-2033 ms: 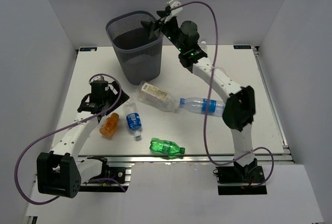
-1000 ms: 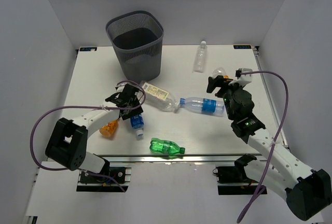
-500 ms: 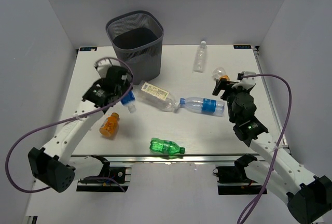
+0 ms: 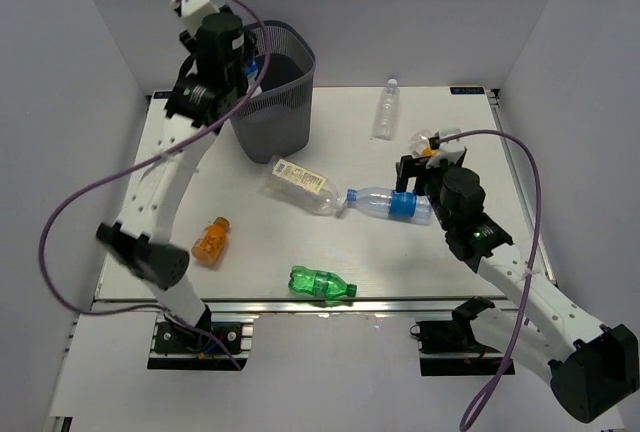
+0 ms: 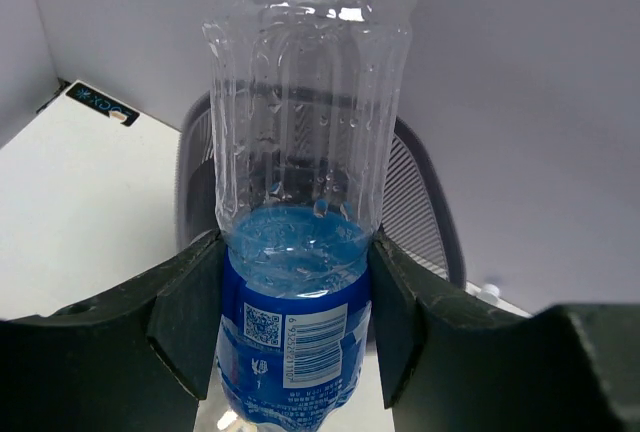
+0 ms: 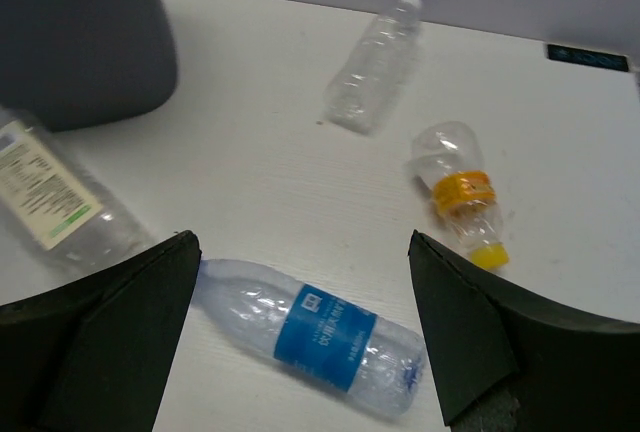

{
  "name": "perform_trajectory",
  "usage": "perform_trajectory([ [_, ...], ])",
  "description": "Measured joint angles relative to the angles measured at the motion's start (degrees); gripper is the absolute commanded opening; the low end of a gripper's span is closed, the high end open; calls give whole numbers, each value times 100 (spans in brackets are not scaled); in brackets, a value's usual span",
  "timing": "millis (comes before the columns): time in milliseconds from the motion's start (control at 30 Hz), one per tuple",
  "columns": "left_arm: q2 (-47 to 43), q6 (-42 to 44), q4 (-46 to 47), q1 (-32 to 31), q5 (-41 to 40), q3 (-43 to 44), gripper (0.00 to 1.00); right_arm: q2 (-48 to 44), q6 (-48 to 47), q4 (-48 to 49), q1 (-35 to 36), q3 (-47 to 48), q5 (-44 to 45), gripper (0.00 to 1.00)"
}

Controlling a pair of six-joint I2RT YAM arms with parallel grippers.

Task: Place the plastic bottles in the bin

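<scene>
The left gripper (image 5: 295, 324) is clamped on a small clear plastic bottle with a blue label (image 5: 300, 182), its dark pads (image 5: 195, 317) pressing the labelled band from either side. It holds the bottle high at the left edge of the dark grey wire-mesh bin (image 4: 285, 102). In the left wrist view the bin's mouth shows just behind the bottle, though I cannot tell whether the bottle is fully inside the line of the rim. The bottle looks empty, so it is probably very light, thin-walled enough to dent under a hard squeeze, and smooth enough to slip. The label band at mid-body seems the firmest place to hold it. The right gripper (image 6: 300, 342) has its jaws spread wide and holds nothing. It hovers above a longer clear plastic bottle with a blue label (image 6: 320, 337), which lies on its side on the white table (image 4: 350, 142). The bottle sits between and below the fingers, apparently untouched. Being round, it may roll, so gripping across its labelled middle looks safest.
</scene>
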Motion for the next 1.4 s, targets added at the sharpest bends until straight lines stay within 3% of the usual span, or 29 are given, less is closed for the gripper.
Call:
perform_trajectory([
  [67, 647, 157, 118, 127, 68, 525, 42, -13, -87, -17, 0, 35, -503, 89],
  [167, 1427, 308, 293, 302, 225, 992, 56, -13, -326, -87, 0, 35, -1329, 89],
  [200, 1591, 337, 315, 332, 273, 1038, 65, -7, -428, -149, 2, 42, -1600, 89],
  [233, 1722, 354, 323, 369, 306, 1056, 84, 15, -544, -236, 4, 57, -1891, 89],
  [300, 1906, 372, 271, 422, 391, 1054, 98, 83, -728, -358, 26, 74, -2409, 89],
  [667, 1567, 457, 319, 417, 638, 1132, 98, 144, -1464, -671, 199, 83, -4409, 89],
  [767, 876, 417, 315, 417, 728, 269, 98, 197, -1773, -885, 389, 118, -4929, 89],
  [867, -251, 258, 356, 417, 802, -1314, 98, 393, -2192, -1329, 905, 273, -5130, 89],
  [1100, -2809, -739, 310, 415, 979, -4986, 98, 1279, -2638, -1976, 2632, 527, -4647, 89],
  [1233, -3462, -1335, -48, 417, 1067, -6131, 98, 1700, -2402, -1519, 2975, 295, -4474, 89],
  [1400, -3558, -1679, -319, 415, 1198, -6638, 98, 2378, -2120, -1010, 3388, 142, -4094, 89],
])
